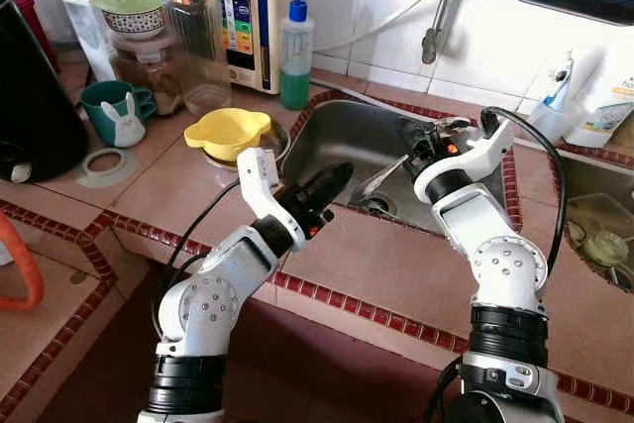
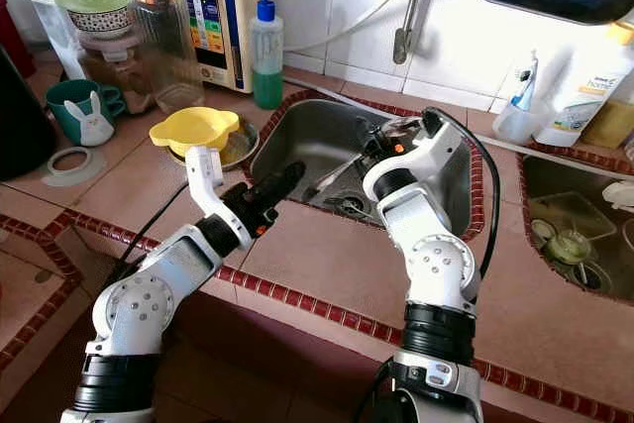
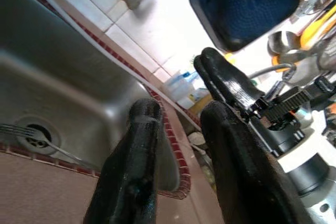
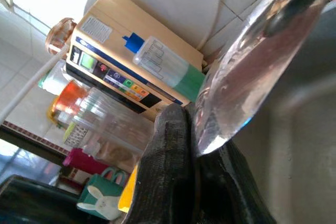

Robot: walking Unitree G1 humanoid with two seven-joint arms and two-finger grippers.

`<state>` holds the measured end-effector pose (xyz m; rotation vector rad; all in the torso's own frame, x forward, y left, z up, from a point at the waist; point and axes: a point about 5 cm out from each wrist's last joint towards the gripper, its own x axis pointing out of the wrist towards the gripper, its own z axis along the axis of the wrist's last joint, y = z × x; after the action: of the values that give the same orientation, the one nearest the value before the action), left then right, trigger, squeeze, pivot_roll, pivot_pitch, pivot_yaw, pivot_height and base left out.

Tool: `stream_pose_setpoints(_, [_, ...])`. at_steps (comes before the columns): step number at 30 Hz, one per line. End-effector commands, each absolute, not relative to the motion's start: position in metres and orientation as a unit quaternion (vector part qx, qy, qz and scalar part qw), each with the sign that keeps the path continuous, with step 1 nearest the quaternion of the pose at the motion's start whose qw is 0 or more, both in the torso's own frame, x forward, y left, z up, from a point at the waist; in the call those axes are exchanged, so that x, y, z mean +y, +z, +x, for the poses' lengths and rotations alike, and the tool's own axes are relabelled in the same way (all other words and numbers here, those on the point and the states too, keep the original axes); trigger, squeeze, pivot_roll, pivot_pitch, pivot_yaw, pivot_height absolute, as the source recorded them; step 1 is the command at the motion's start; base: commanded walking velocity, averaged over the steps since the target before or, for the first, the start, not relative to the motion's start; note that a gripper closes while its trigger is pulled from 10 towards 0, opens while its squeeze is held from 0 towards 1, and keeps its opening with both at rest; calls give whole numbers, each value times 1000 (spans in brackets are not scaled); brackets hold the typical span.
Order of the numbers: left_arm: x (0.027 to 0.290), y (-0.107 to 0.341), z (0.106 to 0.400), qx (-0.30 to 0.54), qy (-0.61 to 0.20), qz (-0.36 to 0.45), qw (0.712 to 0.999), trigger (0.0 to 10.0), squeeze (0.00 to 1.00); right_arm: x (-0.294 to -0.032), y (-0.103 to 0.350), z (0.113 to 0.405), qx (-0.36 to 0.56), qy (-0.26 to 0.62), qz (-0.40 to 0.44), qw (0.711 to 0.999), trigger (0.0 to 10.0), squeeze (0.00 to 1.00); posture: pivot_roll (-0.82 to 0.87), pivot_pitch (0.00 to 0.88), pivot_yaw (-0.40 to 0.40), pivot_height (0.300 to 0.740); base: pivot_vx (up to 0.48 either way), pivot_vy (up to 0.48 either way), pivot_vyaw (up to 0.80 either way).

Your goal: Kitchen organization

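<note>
Right gripper (image 1: 428, 146): over the sink (image 1: 342, 131), jaws clamped on a spoon (image 4: 252, 85); the right wrist view shows the wet bowl of the spoon pinched between the black fingers (image 4: 168, 171).
Left gripper (image 1: 332, 183): at the near rim of the sink, jaws narrowly parted and holding nothing.
Fork (image 3: 31, 132): lies on the sink floor, tines across the drain.
Risk, slip: the spoon is held by its wet bowl, so any tilt or quick swing may let it slide out and fall back into the sink.
Risk, collision: both grippers sit close together above the basin; a reach by either may strike the other.
Risk, tabletop: the yellow bowl (image 1: 228, 131) and green bottle (image 1: 295, 56) stand near the sink's left edge and could be knocked.
</note>
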<state>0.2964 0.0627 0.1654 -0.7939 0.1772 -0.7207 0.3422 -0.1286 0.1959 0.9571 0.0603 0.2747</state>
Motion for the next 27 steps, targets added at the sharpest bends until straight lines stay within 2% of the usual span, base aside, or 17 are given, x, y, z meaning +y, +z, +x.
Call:
stream_pose_setpoints(1, [62,163,297,89,-338,-367,862,10000,1000,-131,198,344,23,129,438,889,0,0,209,0,-53,740,0,0,0])
stream_pose_setpoints(4, [61,162,296,89,-341,-358,865,10000,1000,-131,194,348,26,129,414,901,0,0,207,0,-52,740,0,0,0])
stream_pose_setpoints(6, [60,159,295,89,-344,-339,871,10000,1000,-131,186,357,34,125,343,931,0,0,212,0,-50,740,0,0,0])
stream_pose_setpoints(7, [60,159,295,89,-344,-339,871,10000,1000,-131,186,357,34,125,343,931,0,0,212,0,-50,740,0,0,0])
stream_pose_setpoints(8, [59,157,293,90,-350,-316,877,10000,1000,-130,179,365,37,124,262,956,0,0,219,0,-52,740,0,0,0])
stream_pose_setpoints(10, [58,156,291,91,-354,-307,879,10000,1000,-129,174,369,41,131,204,969,0,0,227,0,-53,740,0,0,0])
stream_pose_setpoints(12, [59,155,288,93,-359,-295,881,10000,1000,-127,160,375,55,137,114,983,0,0,245,0,-56,740,0,0,0])
stream_pose_setpoints(19, [66,153,286,95,-353,-282,887,10000,1000,-129,152,380,57,131,44,989,0,0,265,0,-57,740,0,0,0])
stream_pose_setpoints(27, [69,153,284,91,-356,-265,892,10000,1000,-148,133,383,75,100,-100,987,0,0,284,0,-54,740,0,0,0])
